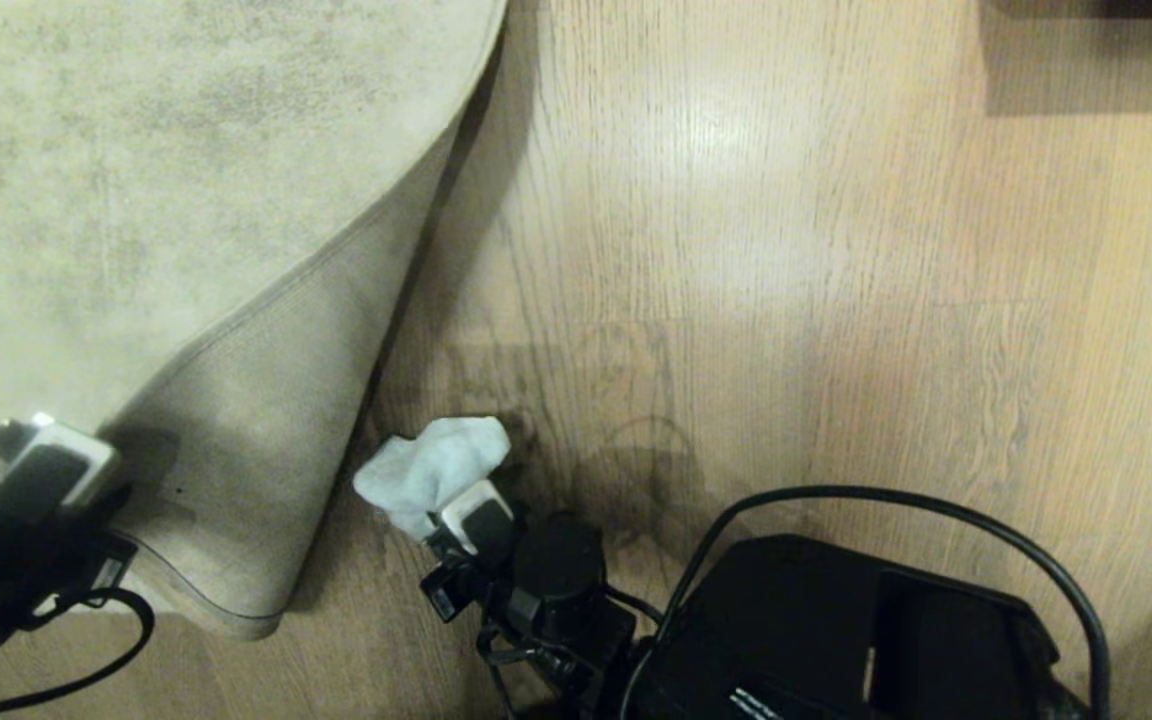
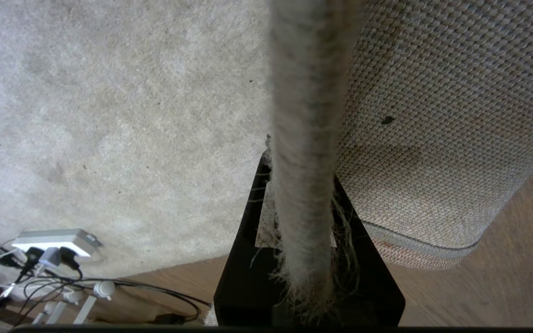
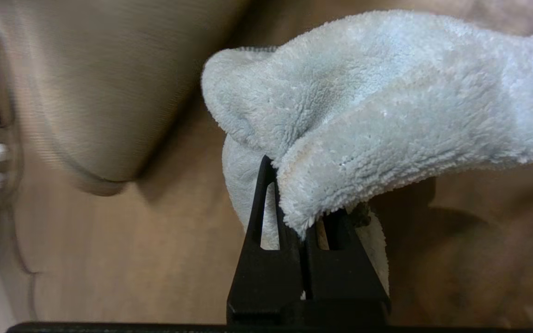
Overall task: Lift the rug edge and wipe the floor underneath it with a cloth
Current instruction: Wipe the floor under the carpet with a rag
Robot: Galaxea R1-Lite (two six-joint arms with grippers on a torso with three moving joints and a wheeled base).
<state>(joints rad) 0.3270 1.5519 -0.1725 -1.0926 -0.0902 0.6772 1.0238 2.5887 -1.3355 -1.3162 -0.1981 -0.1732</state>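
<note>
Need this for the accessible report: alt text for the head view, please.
The left hand holds the rug edge folded back, woven backing up, baring the wood floor. Beside the fold, the right hand is shut on a pale blue cloth low over the boards. The robot's dark right arm reaches in at the lower right.

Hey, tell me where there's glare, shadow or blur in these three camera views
Head view: pale glare on the floor, dark shadow beside the lifted rug edge. Left wrist view: the rug edge pinched in the left gripper looms soft, near the lens. Right wrist view: cloth sharp in the right gripper, background smeared.
</note>
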